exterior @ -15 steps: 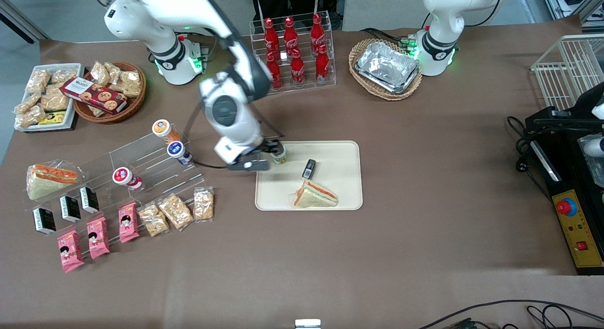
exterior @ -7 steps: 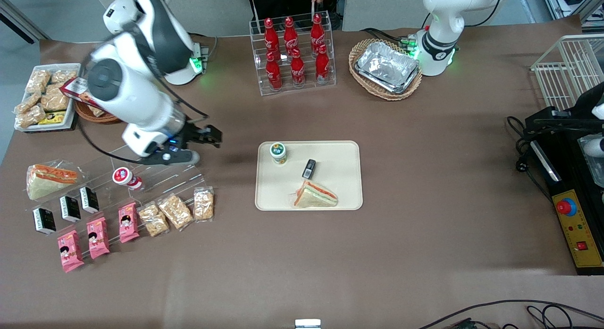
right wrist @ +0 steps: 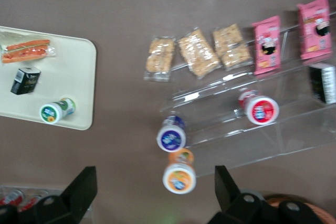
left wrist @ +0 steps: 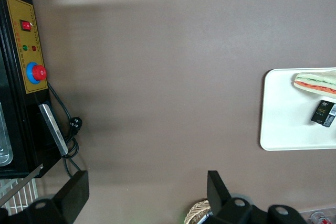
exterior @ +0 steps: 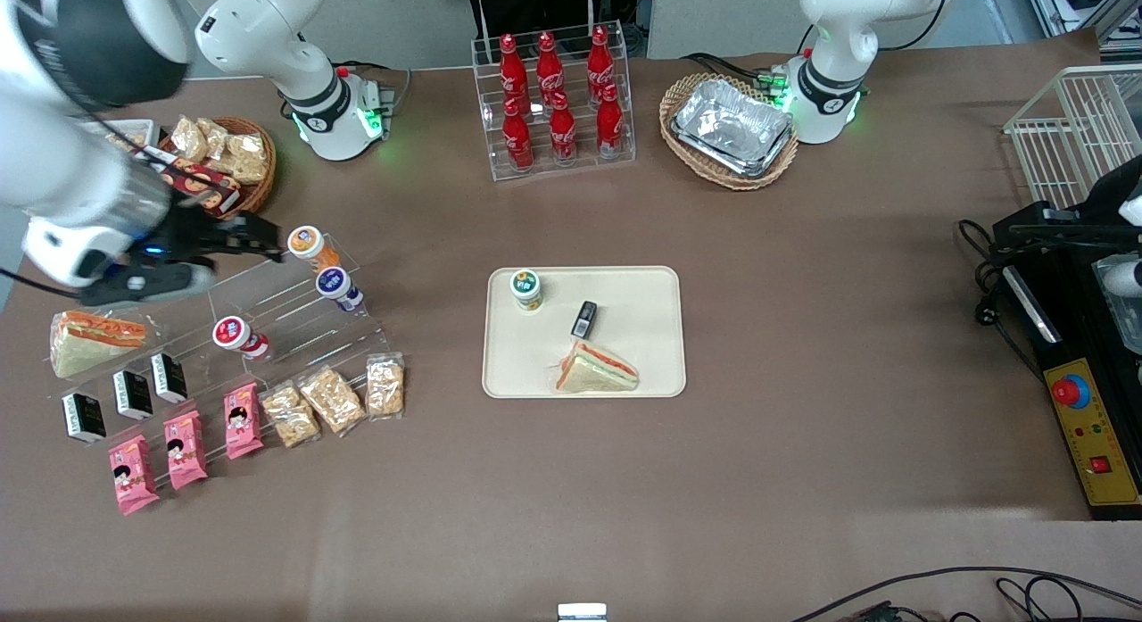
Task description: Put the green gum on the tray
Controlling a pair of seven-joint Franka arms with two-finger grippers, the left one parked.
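The green gum [exterior: 526,288] stands upright on the cream tray [exterior: 633,372], in the corner farthest from the front camera on the working arm's side. It also shows in the right wrist view [right wrist: 56,111], on the tray [right wrist: 73,66]. My gripper [exterior: 259,241] is open and empty, high above the clear display rack, far above the orange-lidded jar [exterior: 308,244] and well away from the tray. In the right wrist view its fingers [right wrist: 84,187] stand wide apart, far above the orange-lidded jar [right wrist: 179,176].
A sandwich [exterior: 596,369] and a small black box [exterior: 584,319] lie on the tray. The rack [exterior: 285,319] holds a blue-lidded jar [exterior: 337,286] and a red-lidded jar [exterior: 234,334]. Snack packs [exterior: 330,397] lie in front; cola bottles [exterior: 558,95] and a foil-tray basket [exterior: 730,129] stand farther back.
My gripper let go of the green gum on the tray, then rose and swung away toward the working arm's end, over the rack. The gum stays upright on the tray.
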